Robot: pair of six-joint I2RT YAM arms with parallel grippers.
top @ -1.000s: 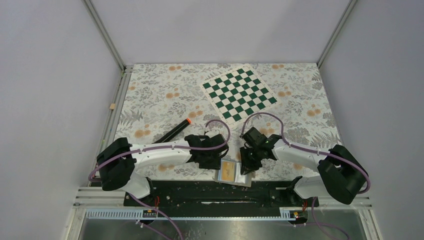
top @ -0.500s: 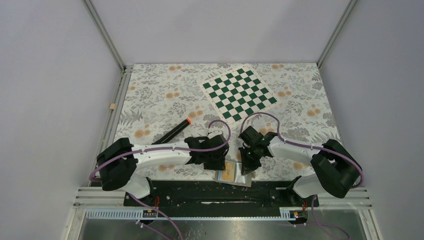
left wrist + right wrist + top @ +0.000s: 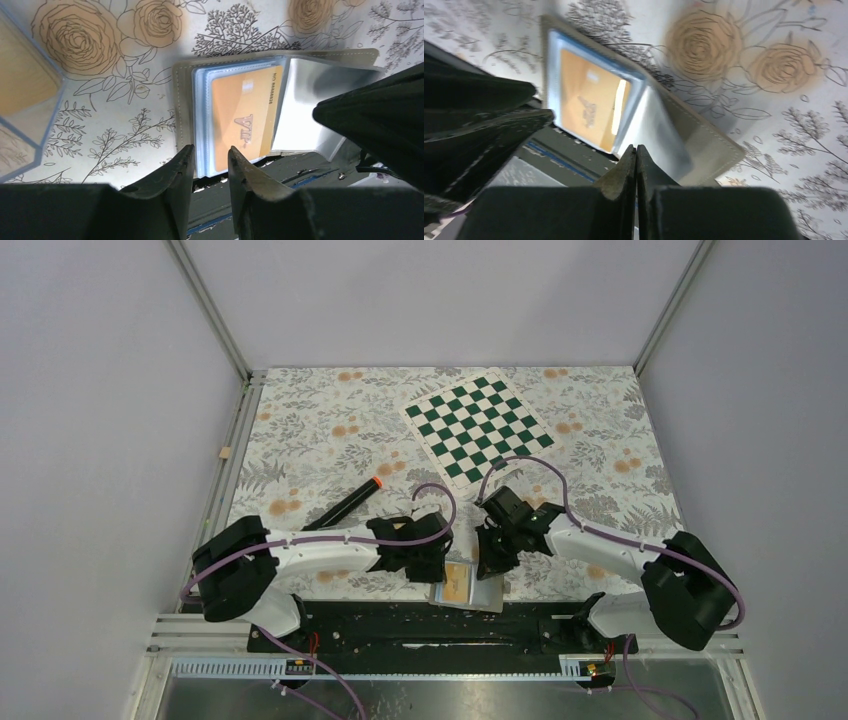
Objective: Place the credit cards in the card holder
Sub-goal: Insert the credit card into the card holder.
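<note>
While the card holder (image 3: pixel 181 100) lies open at the near edge of the table (image 3: pixel 300 420), one credit card (image 3: pixel 245 117) sits in its pocket. Left gripper (image 3: pixel 209 152) hovers slightly parted, empty; right gripper (image 3: pixel 636 150) is clamped tight against a lifted clear page (image 3: pixel 305 110).

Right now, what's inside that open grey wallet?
One orange-yellow card lies behind a clear sleeve of the card holder. Whether more cards sit underneath it is hidden.

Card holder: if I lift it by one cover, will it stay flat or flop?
Probably flop: the card holder lies open with one pocket page standing up, so it hinges freely. Being thin and flat, it should slide if pushed. The card in its clear sleeve might slip out when tilted.
</note>
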